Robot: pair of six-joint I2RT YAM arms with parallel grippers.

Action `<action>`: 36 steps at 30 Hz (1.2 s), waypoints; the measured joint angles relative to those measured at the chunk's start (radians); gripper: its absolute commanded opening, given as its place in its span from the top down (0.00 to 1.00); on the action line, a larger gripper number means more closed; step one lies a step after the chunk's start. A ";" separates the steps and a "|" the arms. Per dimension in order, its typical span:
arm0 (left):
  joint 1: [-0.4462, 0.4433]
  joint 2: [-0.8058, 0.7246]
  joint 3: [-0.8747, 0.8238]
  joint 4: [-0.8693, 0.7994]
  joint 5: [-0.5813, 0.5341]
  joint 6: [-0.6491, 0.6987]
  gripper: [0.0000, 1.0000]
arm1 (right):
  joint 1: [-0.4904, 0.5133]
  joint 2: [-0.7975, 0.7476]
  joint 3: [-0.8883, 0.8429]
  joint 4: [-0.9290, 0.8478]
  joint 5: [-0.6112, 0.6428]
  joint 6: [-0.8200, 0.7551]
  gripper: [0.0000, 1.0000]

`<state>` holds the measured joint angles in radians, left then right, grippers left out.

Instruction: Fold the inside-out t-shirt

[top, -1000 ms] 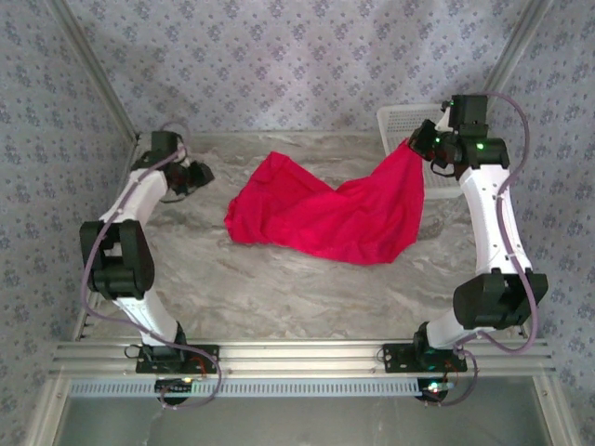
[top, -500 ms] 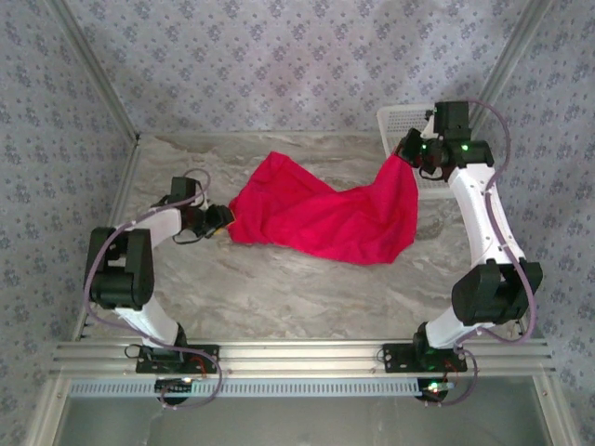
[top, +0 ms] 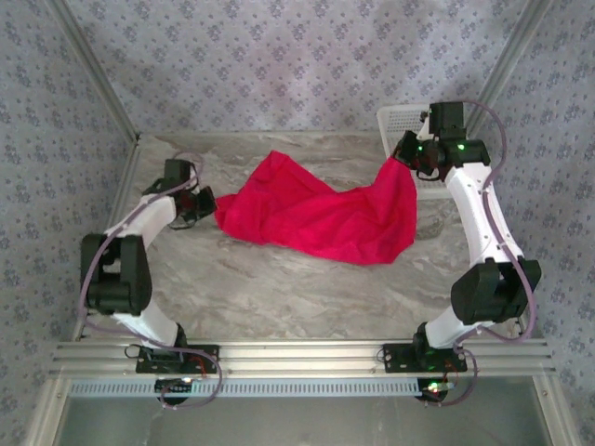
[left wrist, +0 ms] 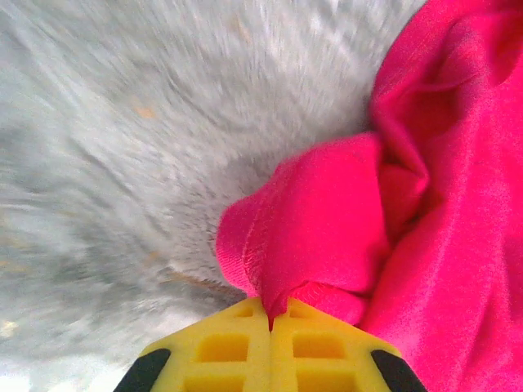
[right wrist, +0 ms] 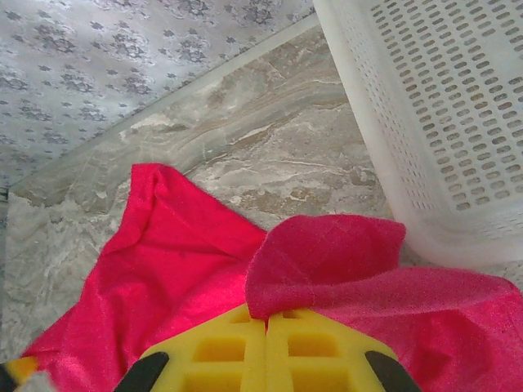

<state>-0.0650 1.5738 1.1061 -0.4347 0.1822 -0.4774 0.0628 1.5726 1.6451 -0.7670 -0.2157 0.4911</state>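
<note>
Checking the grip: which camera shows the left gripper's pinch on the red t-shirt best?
The left wrist view: close up, the left gripper is shut on a fold of the red t-shirt. The top external view shows that gripper small at the shirt's left edge. The right wrist view shows the right gripper pinching another fold.

wide overhead, close wrist views, t-shirt (top: 316, 218) shared

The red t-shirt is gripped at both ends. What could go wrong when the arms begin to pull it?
1. The left fingers pinch only a small bunched bit of the t-shirt; it may slip out under tension.
2. The right fingers hold cloth right beside the white basket; cloth or arm could catch its rim.
3. The cloth lies creased between them, so a fold might lock in wrinkles.
</note>
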 measured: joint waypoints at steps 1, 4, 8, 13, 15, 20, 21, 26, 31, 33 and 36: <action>0.004 -0.041 0.013 -0.029 -0.029 0.012 1.00 | 0.006 0.013 0.011 -0.004 0.003 -0.003 1.00; 0.019 -0.140 0.026 -0.090 -0.091 0.034 1.00 | 0.043 0.071 0.055 -0.014 0.018 -0.009 1.00; 0.046 -0.183 -0.012 -0.121 -0.106 0.043 1.00 | 0.105 0.202 0.153 -0.023 0.019 -0.011 1.00; 0.099 -0.162 -0.101 -0.122 -0.035 0.035 1.00 | 0.145 0.468 0.406 -0.077 0.009 -0.014 0.90; 0.122 -0.158 -0.129 -0.110 0.014 0.024 1.00 | 0.145 0.569 0.521 -0.117 0.007 -0.018 0.67; 0.150 -0.158 -0.179 -0.055 0.120 -0.005 1.00 | 0.150 0.626 0.568 -0.206 0.021 -0.073 0.42; 0.150 -0.158 -0.186 -0.039 0.143 -0.013 1.00 | 0.154 0.589 0.510 -0.200 0.025 -0.080 0.40; 0.150 -0.156 -0.209 0.023 0.219 -0.040 1.00 | 0.184 0.283 0.070 -0.150 0.052 -0.093 0.37; 0.152 -0.146 -0.210 0.058 0.262 -0.056 1.00 | 0.215 -0.064 -0.372 -0.069 0.069 -0.079 0.51; 0.155 -0.146 -0.209 0.069 0.274 -0.059 1.00 | 0.224 -0.156 -0.520 -0.035 0.065 -0.057 0.52; 0.157 -0.146 -0.209 0.077 0.279 -0.066 1.00 | 0.249 -0.223 -0.690 0.014 0.050 -0.012 0.52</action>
<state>0.0921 1.4281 0.8967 -0.3580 0.4614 -0.5434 0.3122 1.3495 0.9550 -0.7532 -0.1654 0.4793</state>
